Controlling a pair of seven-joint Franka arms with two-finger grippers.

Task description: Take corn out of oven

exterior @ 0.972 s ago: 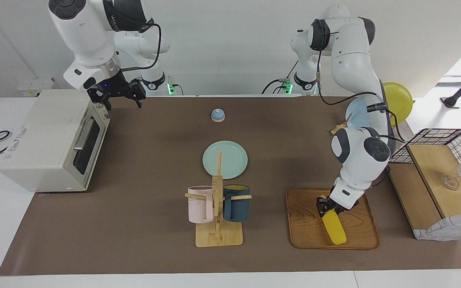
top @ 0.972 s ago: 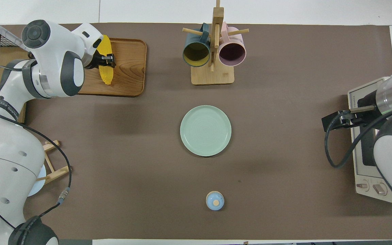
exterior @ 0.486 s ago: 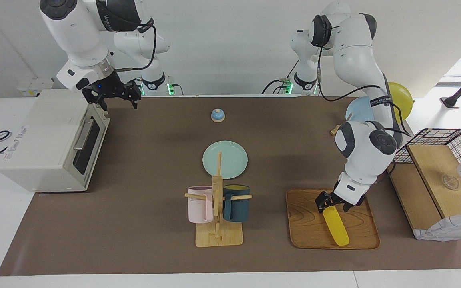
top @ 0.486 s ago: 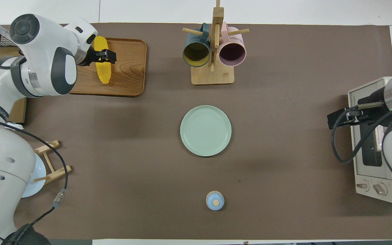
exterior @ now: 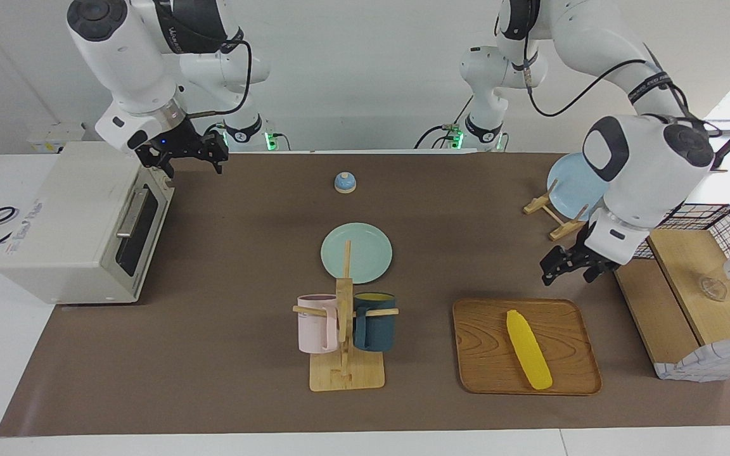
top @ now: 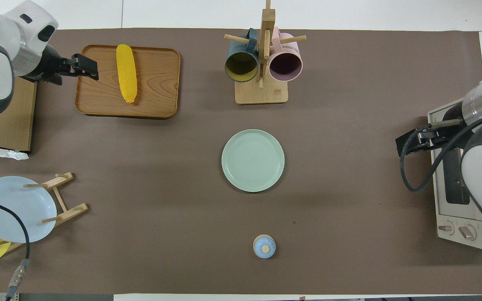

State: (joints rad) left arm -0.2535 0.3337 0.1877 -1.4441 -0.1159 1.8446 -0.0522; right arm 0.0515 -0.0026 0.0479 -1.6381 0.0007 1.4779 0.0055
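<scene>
The yellow corn point(exterior: 528, 349) lies flat on a wooden tray point(exterior: 485, 354) toward the left arm's end of the table; it also shows in the overhead view point(top: 126, 73) on the tray point(top: 157, 88). My left gripper point(exterior: 568, 273) is open and empty, raised over the tray's edge point(top: 85, 69), apart from the corn. The cream-white oven point(exterior: 80, 221) stands at the right arm's end with its dark door shut point(top: 454, 188). My right gripper point(exterior: 191, 158) is open and empty, up in the air by the oven's top corner point(top: 408, 144).
A green plate point(exterior: 357, 253) lies mid-table. A mug tree point(exterior: 344, 329) with a pink and a dark blue mug stands beside the tray. A small blue bell point(exterior: 345, 182) sits nearer the robots. A blue plate on a wooden stand point(exterior: 571, 187) and a wire-and-wood shelf point(exterior: 701, 278) are at the left arm's end.
My left gripper has opened, let go of the corn on the tray and risen away toward the shelf. The right gripper has stayed by the oven's top corner.
</scene>
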